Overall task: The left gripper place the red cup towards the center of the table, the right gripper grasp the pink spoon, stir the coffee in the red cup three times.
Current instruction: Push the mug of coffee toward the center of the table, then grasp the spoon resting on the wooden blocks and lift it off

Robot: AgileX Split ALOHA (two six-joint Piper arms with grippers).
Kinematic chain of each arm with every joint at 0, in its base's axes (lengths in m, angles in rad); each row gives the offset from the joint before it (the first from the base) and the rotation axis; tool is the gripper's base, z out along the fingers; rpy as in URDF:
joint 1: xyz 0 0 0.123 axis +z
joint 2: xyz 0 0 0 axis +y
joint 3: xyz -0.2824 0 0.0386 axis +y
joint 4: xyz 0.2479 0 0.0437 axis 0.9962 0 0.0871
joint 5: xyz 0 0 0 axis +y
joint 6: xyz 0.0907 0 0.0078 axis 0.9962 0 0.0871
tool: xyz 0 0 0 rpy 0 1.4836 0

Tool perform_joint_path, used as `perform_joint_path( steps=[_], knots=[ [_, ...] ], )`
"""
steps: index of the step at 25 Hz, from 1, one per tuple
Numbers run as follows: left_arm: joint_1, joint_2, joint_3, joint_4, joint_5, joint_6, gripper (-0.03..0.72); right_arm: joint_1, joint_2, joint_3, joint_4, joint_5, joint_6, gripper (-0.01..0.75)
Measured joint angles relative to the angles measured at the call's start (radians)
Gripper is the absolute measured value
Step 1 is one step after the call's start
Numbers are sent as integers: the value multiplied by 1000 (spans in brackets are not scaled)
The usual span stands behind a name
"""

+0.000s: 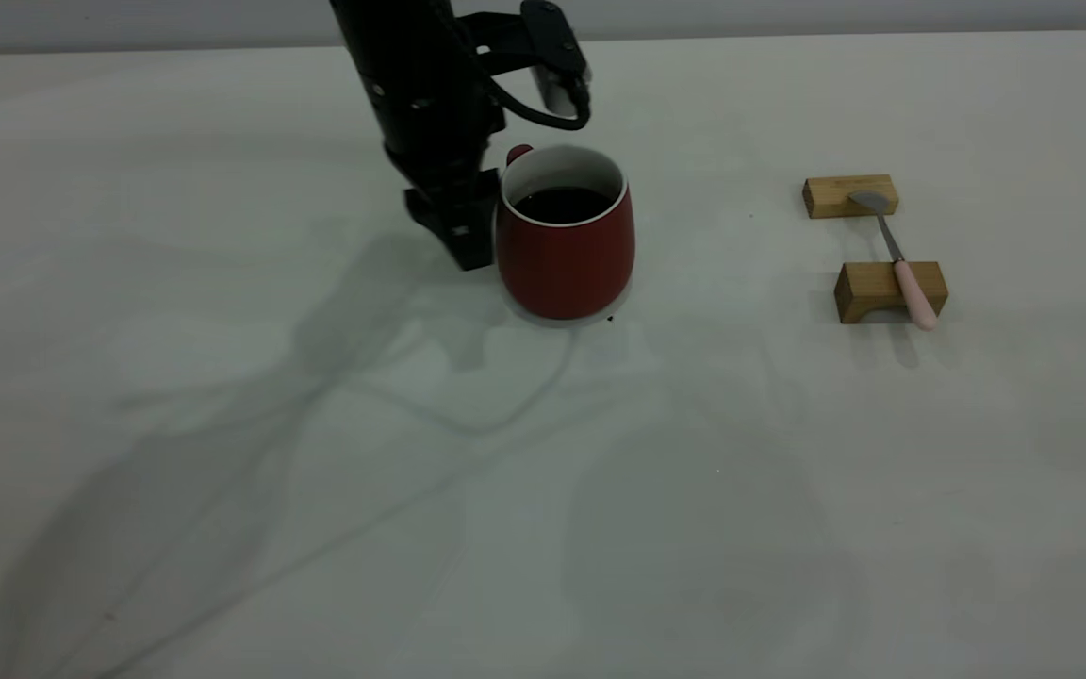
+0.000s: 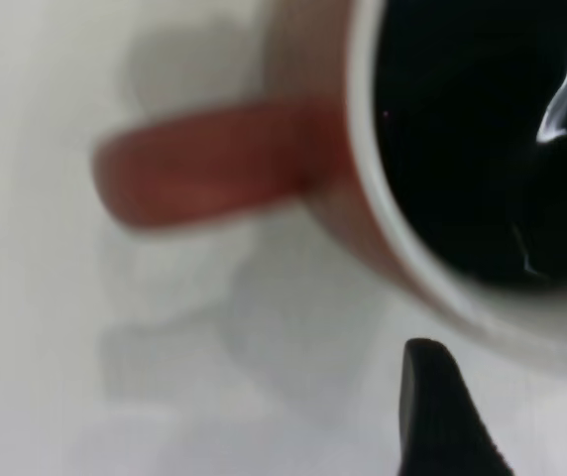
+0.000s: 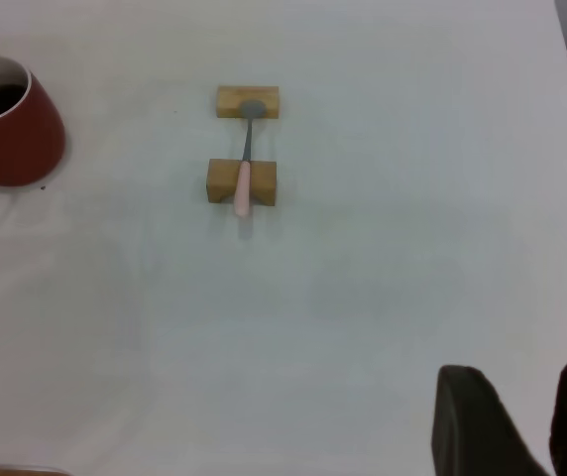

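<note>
While the left hand (image 1: 461,240) hangs just beside the red cup (image 1: 566,247), on the handle side, you should judge whether the cup sits near enough the centre of the desk (image 1: 222,471). The wrist view shows the handle clear of the black fingers (image 2: 440,412), which stand apart and hold nothing — so lift straight away from the handle and keep the coffee (image 1: 563,204) still. The right hand (image 3: 531,421) waits well apart from the pink spoon (image 1: 899,263), its fingers parted and empty. The spoon rests across two wooden blocks (image 1: 890,290), bowl on the far one — close on the pink handle over the near block.
</note>
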Motion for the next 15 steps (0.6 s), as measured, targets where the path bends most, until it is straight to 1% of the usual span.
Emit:
perform_joint_path(
  steps=[2,7,10,13,14,15],
  knots=[
    [0,-29,0,75,62,-50,426,0,0,0,0,0,0,238],
    [0,-186,0,234,185,-246,426,0,0,0,0,0,0,238],
    [0,-321,0,280,277,-358,426,0,0,0,0,0,0,238],
    [0,-470,0,288,388,-464,426,0,0,0,0,0,0,238],
    [0,-522,0,288,415,-503,426,0,0,0,0,0,0,238],
    [0,-572,1,290,415,-535,426,0,0,0,0,0,0,238]
  ],
)
